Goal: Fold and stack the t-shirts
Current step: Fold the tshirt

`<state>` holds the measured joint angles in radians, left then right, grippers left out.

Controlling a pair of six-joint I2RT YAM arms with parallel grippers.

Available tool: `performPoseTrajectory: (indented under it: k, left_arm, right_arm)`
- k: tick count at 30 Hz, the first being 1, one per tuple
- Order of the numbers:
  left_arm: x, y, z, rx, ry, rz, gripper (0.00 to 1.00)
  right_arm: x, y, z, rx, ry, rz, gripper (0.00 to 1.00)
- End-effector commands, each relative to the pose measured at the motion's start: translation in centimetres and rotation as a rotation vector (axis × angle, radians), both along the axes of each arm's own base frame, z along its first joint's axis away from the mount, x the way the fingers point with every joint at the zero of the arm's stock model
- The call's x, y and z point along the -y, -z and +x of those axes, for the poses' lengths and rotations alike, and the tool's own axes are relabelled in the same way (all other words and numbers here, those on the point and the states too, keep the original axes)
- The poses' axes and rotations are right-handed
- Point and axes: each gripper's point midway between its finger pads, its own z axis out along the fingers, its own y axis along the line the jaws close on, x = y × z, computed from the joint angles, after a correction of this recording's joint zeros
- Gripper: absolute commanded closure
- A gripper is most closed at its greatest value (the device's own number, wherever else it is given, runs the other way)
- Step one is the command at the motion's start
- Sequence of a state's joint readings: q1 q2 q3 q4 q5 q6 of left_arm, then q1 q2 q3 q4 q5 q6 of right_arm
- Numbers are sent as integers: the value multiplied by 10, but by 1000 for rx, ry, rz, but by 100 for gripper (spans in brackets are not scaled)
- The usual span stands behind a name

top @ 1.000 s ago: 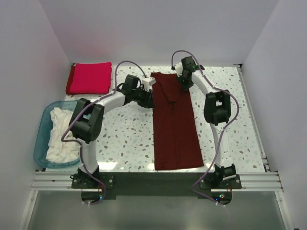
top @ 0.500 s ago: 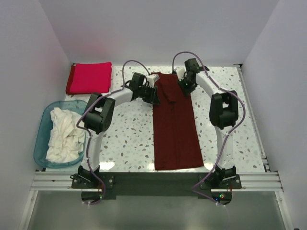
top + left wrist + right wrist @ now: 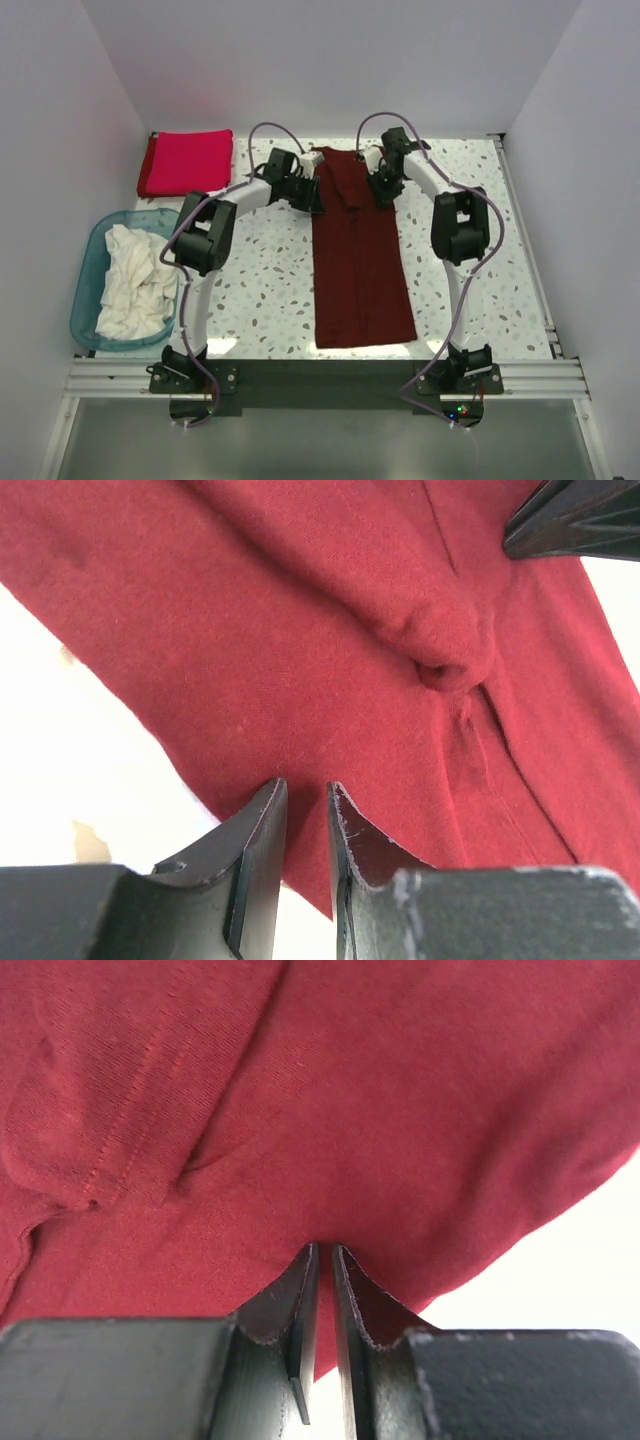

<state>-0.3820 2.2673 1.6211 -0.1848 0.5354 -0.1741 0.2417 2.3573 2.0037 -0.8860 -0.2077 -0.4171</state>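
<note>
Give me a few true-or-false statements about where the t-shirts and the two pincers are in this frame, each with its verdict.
1. The maroon t-shirt lies as a long narrow strip on the table. True.
2. The crimson t-shirt lies in the blue tub. False: it lies folded at the table's far left corner; the blue tub holds white shirts.
3. The left pincer and right pincer are both at the maroon t-shirt's far end. True.
4. The right pincer is wide open. False: it is closed on the maroon cloth's edge.
</note>
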Motion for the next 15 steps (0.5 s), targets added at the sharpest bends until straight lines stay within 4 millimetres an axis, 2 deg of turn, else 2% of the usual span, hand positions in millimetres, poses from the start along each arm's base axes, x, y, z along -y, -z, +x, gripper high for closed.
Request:
performPoseTrajectory:
  k: [1, 3, 4, 5, 7, 8, 9, 10, 11, 15]
  left_arm:
    - [-47, 24, 19, -19, -82, 114, 72]
    - [-59, 28, 24, -20, -94, 128, 72]
    - [-63, 29, 27, -18, -101, 134, 72]
    - [-65, 28, 30, -11, -99, 140, 72]
    - [-73, 37, 37, -15, -105, 164, 71]
    - [-76, 33, 44, -1, -101, 173, 71]
    - [-82, 43, 46, -15, -109, 188, 71]
    - [-84, 39, 54, 1, -113, 187, 71]
    - [-90, 45, 55, -14, -118, 196, 71]
    - [-95, 48, 62, -2, -115, 206, 71]
  right_arm:
    - [-13, 17, 22, 11, 38, 47, 85]
    - [-15, 22, 29, 17, 66, 50, 85]
    - [-16, 18, 40, 48, 81, 55, 85]
    - [-16, 26, 41, 38, 103, 54, 85]
    - [-18, 24, 50, 59, 130, 61, 85]
    - [-20, 27, 50, 48, 149, 72, 85]
    - [-22, 28, 49, 42, 157, 82, 85]
    - [-25, 30, 49, 38, 162, 98, 85]
    - [-27, 32, 48, 30, 175, 105, 84]
    - [-32, 35, 51, 24, 204, 128, 81]
